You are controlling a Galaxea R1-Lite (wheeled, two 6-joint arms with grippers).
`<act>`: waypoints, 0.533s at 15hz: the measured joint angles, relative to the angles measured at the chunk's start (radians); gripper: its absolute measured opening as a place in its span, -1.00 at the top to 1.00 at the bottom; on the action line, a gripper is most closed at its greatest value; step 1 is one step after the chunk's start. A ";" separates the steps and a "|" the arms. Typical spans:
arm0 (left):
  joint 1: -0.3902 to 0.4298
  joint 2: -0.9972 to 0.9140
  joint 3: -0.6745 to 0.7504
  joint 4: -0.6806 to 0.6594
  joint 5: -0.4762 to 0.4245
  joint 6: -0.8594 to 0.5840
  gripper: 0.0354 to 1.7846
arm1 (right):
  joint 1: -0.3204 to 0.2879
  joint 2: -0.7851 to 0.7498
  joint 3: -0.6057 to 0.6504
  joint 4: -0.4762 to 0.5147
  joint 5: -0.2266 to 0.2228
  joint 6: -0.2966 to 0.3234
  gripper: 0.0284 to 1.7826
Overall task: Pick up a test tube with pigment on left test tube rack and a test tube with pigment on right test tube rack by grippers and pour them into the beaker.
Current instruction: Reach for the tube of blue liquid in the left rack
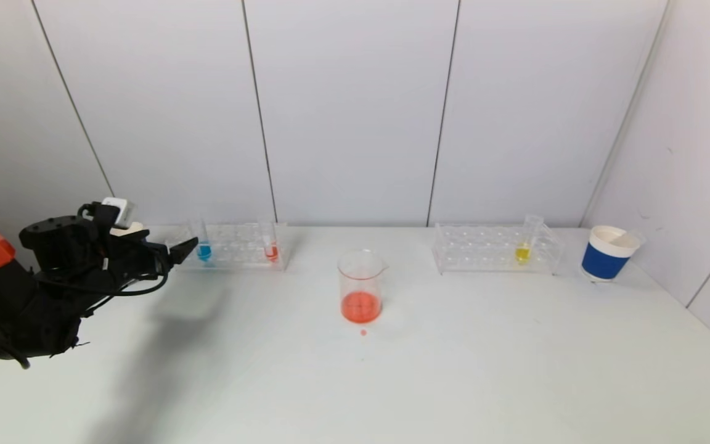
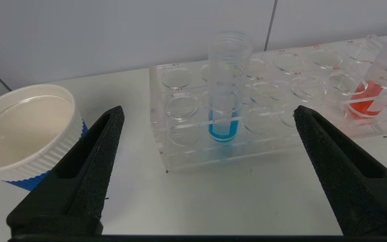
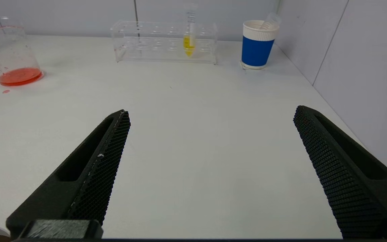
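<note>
The left gripper (image 2: 207, 114) hovers just in front of the left rack (image 1: 232, 246), its jaws spread wide and holding nothing. The blue tube (image 2: 225, 94) stands upright in that rack, framed between the jaws but apart from them; a red tube (image 1: 270, 243) stands at the rack's other end. The beaker (image 1: 361, 287), with red liquid at its bottom, sits mid-desk (image 1: 453, 357). The yellow tube (image 1: 524, 242) stands in the right rack (image 1: 493, 248), beside a blue cup (image 1: 607, 253). The right gripper (image 3: 210, 117) hangs high over bare desk, well short of that rack, jaws spread and holding nothing.
</note>
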 joint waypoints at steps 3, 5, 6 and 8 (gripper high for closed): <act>-0.016 0.026 -0.031 0.013 0.003 0.000 -0.98 | 0.000 0.000 0.000 0.000 0.000 0.000 -0.99; -0.022 0.039 -0.051 0.028 0.004 0.000 -0.98 | 0.000 0.000 0.000 0.000 0.000 0.000 -0.99; -0.023 0.047 -0.061 0.028 0.005 0.000 -0.98 | 0.000 0.000 0.000 0.000 0.000 0.000 -0.99; -0.023 0.063 -0.081 0.030 0.007 -0.001 -0.98 | 0.000 0.000 0.000 0.000 0.000 0.000 -0.99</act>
